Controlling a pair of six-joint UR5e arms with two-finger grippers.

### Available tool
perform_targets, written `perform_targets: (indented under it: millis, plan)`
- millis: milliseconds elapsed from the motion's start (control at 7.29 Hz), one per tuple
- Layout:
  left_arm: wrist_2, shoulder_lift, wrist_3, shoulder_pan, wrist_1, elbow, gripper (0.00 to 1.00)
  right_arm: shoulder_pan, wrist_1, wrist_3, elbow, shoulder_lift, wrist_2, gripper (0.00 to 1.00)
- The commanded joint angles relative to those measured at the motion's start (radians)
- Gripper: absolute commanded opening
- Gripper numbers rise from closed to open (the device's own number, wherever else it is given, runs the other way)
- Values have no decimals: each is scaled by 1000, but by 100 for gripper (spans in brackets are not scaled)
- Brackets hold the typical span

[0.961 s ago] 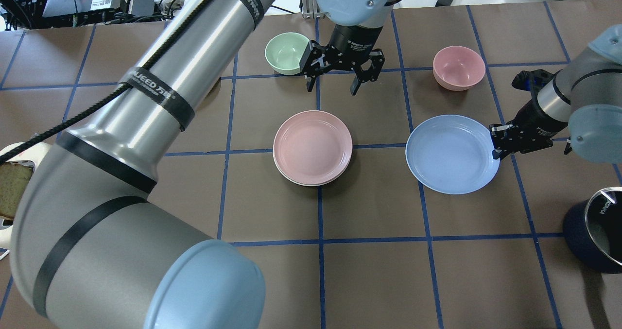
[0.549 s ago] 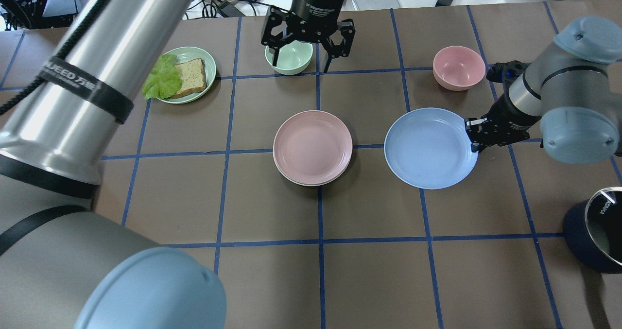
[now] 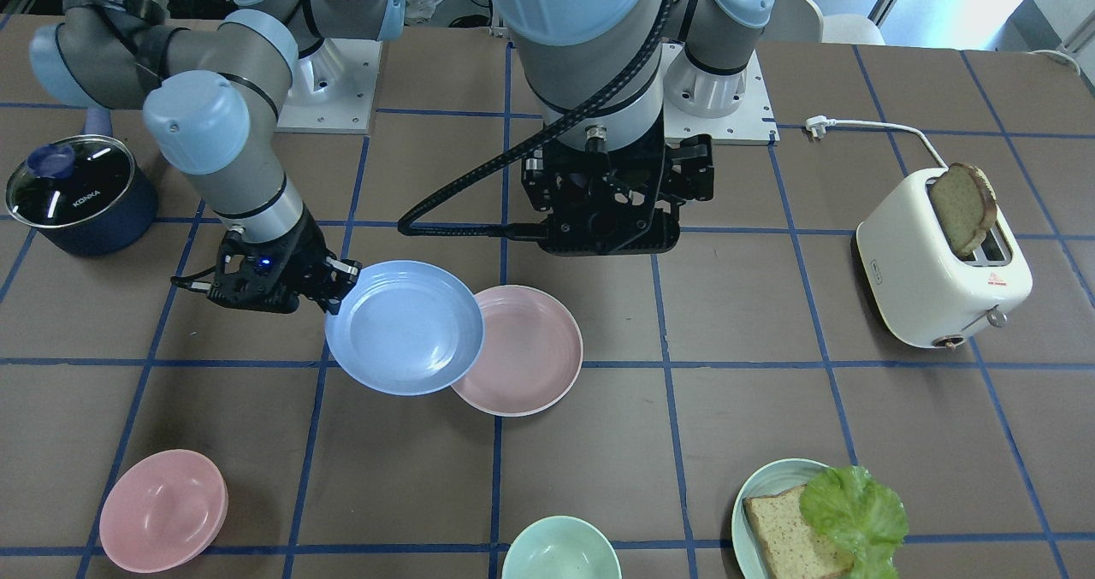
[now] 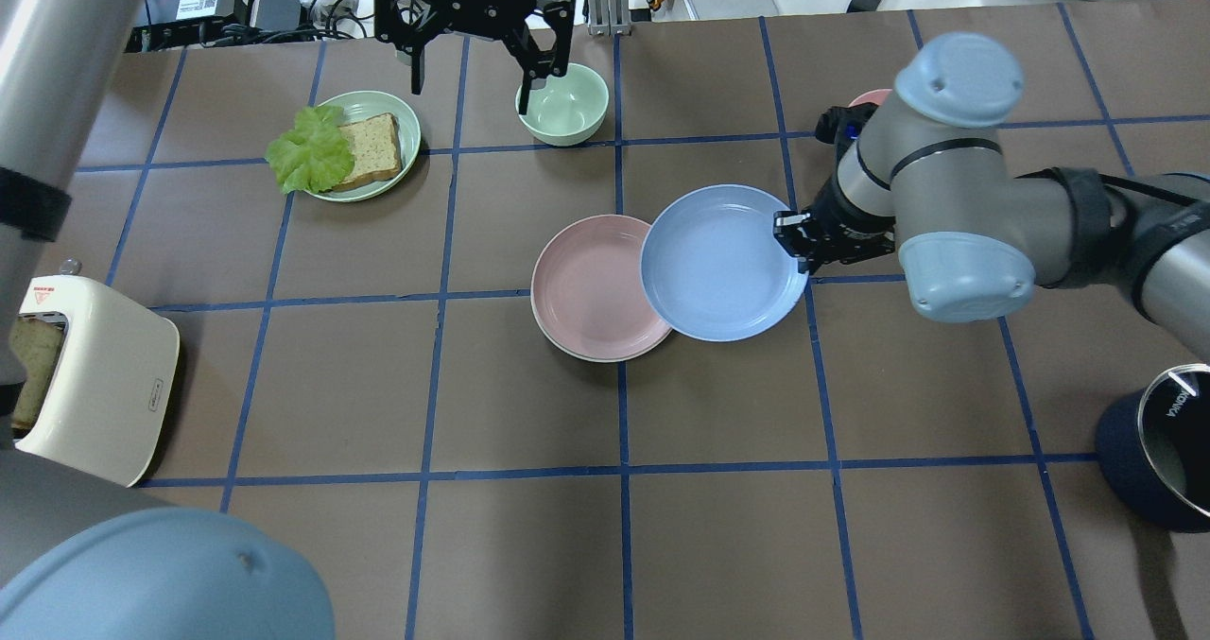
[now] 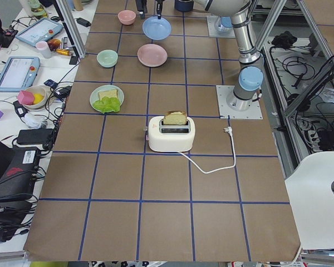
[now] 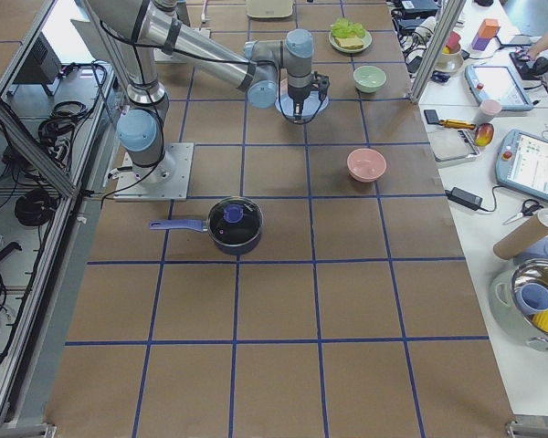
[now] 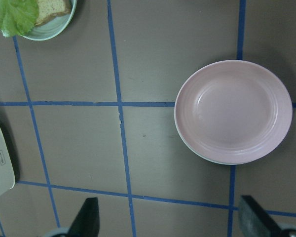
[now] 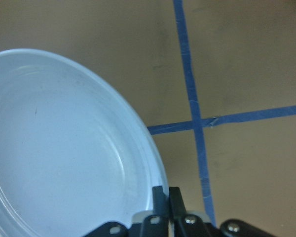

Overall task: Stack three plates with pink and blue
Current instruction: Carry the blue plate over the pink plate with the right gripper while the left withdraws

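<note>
The pale pink plate point(image 4: 586, 285) lies mid-table on top of the cream-white plate point(image 4: 591, 357), of which only a thin rim shows. My right gripper point(image 4: 792, 233) is shut on the right rim of the light blue plate point(image 4: 723, 262). It holds the plate above the table, with the plate's left edge over the pink plate's right edge. The right wrist view shows the fingers pinching the rim point(image 8: 167, 197). My left gripper point(image 4: 468, 49) is open and empty, high near the table's back edge. Its wrist view looks down on the pink plate point(image 7: 234, 111).
A pale-green plate with bread and lettuce point(image 4: 340, 147) and a mint bowl point(image 4: 562, 115) stand at the back left. A pink bowl point(image 3: 162, 511) is behind my right arm. A toaster point(image 4: 90, 375) stands far left, and a dark pot point(image 4: 1163, 446) far right.
My right gripper has carried the blue plate leftward until it overlaps the pink plate. My left arm has lifted away to the back left, still open.
</note>
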Motion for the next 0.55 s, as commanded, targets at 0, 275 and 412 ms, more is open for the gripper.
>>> perform_targets:
  millis: [0, 275, 412]
  plan:
    - [-2, 61, 42, 42, -10, -66, 82, 95, -19, 152, -68, 80, -1, 0]
    - [-5, 120, 59, 91, 2, -158, 76, 157, -25, 210, -91, 120, -4, 0]
    - [-5, 153, 63, 108, 7, -200, 72, 169, -22, 249, -109, 128, -12, 0]
